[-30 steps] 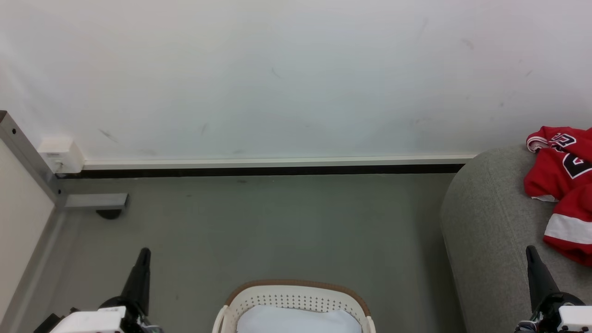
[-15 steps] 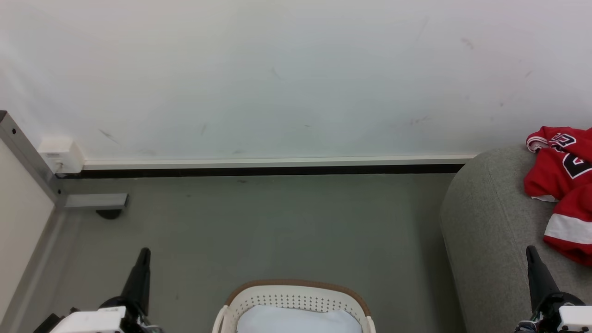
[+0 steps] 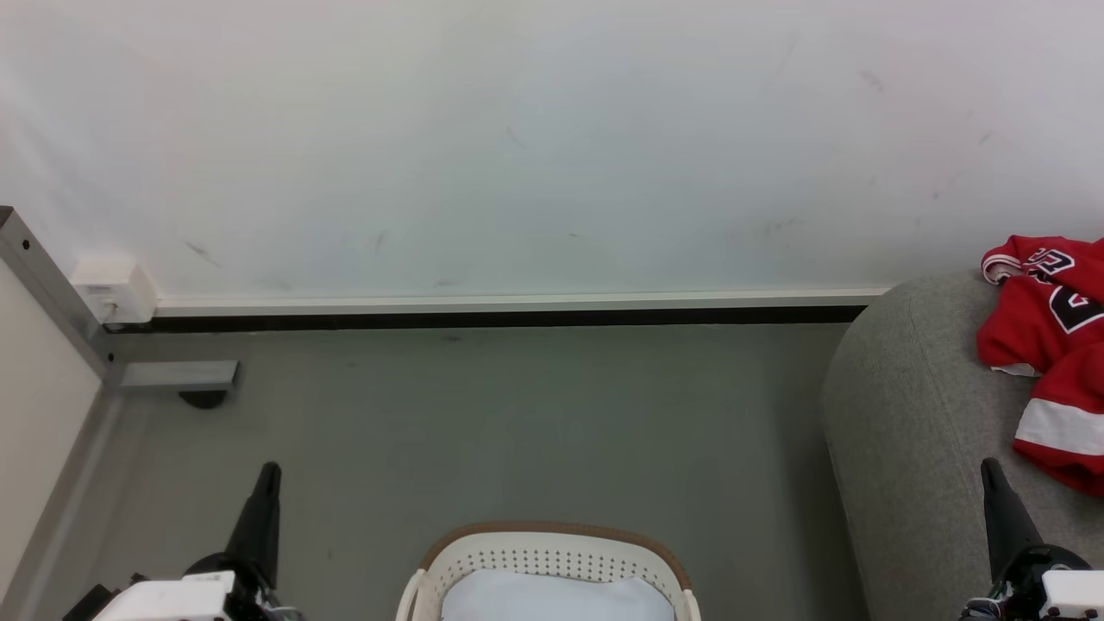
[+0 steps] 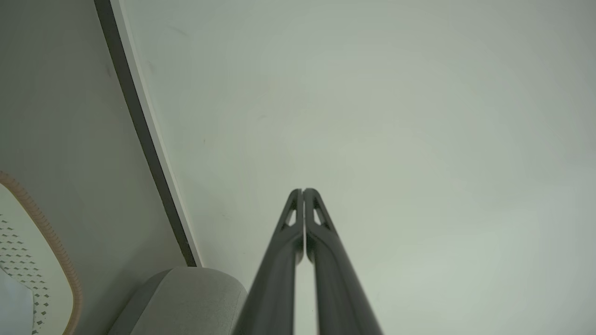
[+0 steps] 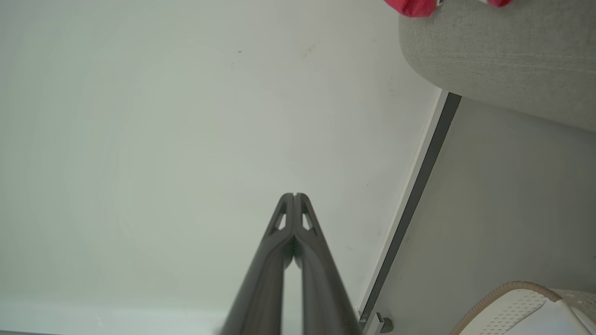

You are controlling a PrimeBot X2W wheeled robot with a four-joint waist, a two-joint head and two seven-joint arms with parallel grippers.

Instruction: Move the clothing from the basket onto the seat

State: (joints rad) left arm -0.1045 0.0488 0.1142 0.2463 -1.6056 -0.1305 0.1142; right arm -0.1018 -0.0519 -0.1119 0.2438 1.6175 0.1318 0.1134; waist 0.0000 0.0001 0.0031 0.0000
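Clothing: red jersey on the seat, just beyond my right gripper.
Arms: both low, fingers closed on nothing; left gripper left of the basket.

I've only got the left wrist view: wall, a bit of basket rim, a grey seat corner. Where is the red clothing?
Observer: The red clothing lies on the seat, at the head view's right edge.
Operator: Anything red inside the basket?
Observer: What shows inside the basket is a pale blue-white item, not red.
Operator: And the right gripper?
Observer: The right gripper is shut and empty, low at the head view's right.
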